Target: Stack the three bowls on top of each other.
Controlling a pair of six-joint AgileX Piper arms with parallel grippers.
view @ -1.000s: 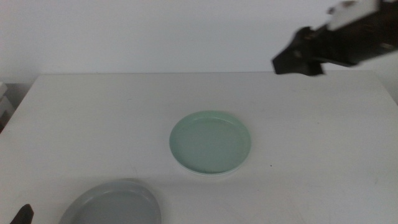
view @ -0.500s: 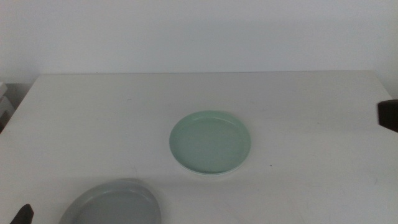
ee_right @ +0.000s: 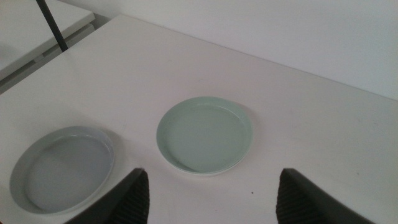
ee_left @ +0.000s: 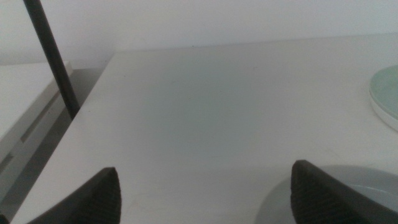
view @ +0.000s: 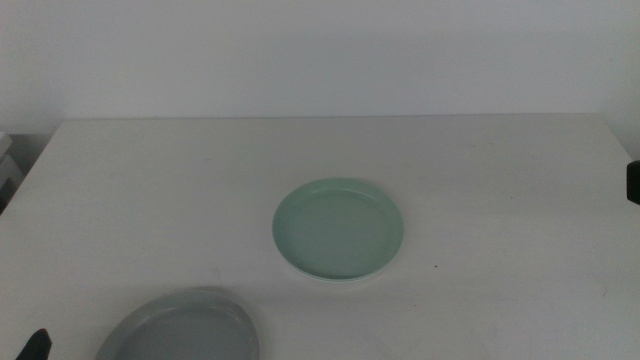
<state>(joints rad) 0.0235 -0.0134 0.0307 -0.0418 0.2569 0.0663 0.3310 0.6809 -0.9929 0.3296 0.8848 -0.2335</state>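
Observation:
A pale mint green bowl [view: 339, 229] [ee_right: 204, 134] lies upright in the middle of the white table [view: 150, 190]. A thin pale edge shows under its near rim, and I cannot tell what it is. A grey-blue bowl [view: 185, 328] [ee_right: 62, 168] lies at the front left, cut by the picture's edge. My left gripper [ee_left: 205, 199] hovers open just left of the grey-blue bowl [ee_left: 280, 199], and its tip [view: 35, 345] shows at the bottom left. My right gripper [ee_right: 214, 199] is open, high and back from both bowls. Only a dark sliver of the right arm [view: 633, 182] shows at the right edge.
A dark pole [ee_left: 53, 59] [ee_right: 53, 25] stands beyond the table's left edge, beside a lower white shelf [ee_left: 25, 118]. A white wall [view: 320, 50] runs along the table's far edge.
The right arm has pulled back from the upper right of the table until it is almost out of the picture at the right edge. Both bowls and the left gripper have stayed put.

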